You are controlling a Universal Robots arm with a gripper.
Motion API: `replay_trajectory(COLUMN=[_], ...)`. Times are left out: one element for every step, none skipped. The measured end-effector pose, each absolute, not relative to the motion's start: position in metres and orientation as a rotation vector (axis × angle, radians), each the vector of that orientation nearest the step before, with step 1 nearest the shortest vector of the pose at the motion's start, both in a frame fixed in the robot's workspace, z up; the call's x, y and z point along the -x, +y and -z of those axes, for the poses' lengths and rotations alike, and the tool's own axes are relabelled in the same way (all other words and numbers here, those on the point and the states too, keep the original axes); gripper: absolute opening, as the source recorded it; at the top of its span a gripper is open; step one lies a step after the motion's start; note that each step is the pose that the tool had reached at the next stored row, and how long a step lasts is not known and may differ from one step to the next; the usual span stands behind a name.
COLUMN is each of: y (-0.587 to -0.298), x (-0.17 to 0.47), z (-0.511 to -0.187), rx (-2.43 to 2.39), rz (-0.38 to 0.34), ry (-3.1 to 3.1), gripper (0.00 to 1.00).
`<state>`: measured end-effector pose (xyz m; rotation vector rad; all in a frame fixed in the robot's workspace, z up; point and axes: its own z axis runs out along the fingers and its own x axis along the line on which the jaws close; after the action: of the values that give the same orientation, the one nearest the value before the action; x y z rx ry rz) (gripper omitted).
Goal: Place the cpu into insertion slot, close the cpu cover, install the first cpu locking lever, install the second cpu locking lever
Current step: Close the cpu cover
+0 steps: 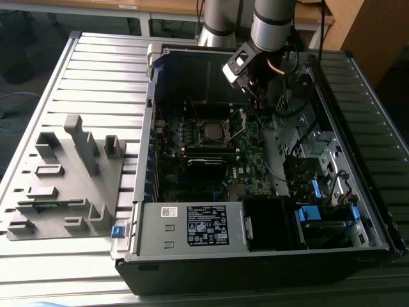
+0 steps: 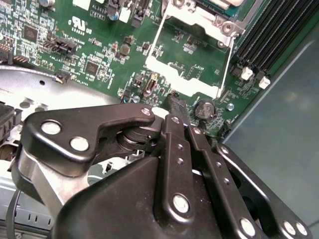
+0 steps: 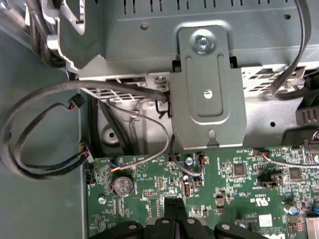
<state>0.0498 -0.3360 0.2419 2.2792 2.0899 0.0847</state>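
In the exterior view the open computer case holds the green board, with the insertion slot (image 1: 211,131) near its middle; a grey square that may be the cpu lies in it. The cpu cover (image 2: 185,79), a thin silver frame, is swung open away from the slot and lies over the board. My gripper (image 1: 259,103) hangs just to the exterior view's right of the slot. Both wrist views show its black fingers pressed together, shut with nothing between them. The gripper's tip (image 2: 175,103) sits right at the cover's free end bar. The gripper (image 3: 174,206) stands low over the board.
A grey fixture block (image 1: 64,173) lies on the slatted table at the exterior view's left. The labelled power supply (image 1: 204,224) fills the case front, with blue-tabbed drive bays (image 1: 308,213) beside it. Memory slots (image 2: 264,45), a coin battery (image 3: 122,185), loose cables (image 3: 40,144) and a metal bracket (image 3: 207,99) are close by.
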Motion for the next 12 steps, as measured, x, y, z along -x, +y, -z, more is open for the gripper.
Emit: replay_trajectory(y=[-0.336,-0.336,-0.3361,-0.3361,-0.3361,-0.336,-0.336,-0.336,-0.336,-0.336,-0.336,-0.336], x=[-0.0487,-0.0476,-0.0469,-0.0469,-0.0468,-0.0468,-0.0468,-0.0468,-0.0466,-0.0463,-0.0458,-0.0451], z=[-0.2419,-0.2418,-0.2418,-0.2418,-0.2418,-0.2418,-0.2418,-0.2418,-0.2418,-0.2418,-0.2417,-0.2416], rx=[-2.279,-2.279,-2.279,-2.279,-2.279,-2.279,-2.279,-2.279,-2.279,-2.279,-2.279,-2.279], rz=[-0.085,-0.085,-0.084,-0.084,-0.084,-0.085,-0.084,-0.084,-0.084,-0.085,-0.085,-0.085], ry=[2.09,2.09,2.09,2.09,2.09,2.09,2.09,2.09,2.09,2.09,2.09,2.09], gripper=[0.11,0.11,0.11,0.11,0.11,0.11,0.11,0.11,0.11,0.11,0.11,0.11])
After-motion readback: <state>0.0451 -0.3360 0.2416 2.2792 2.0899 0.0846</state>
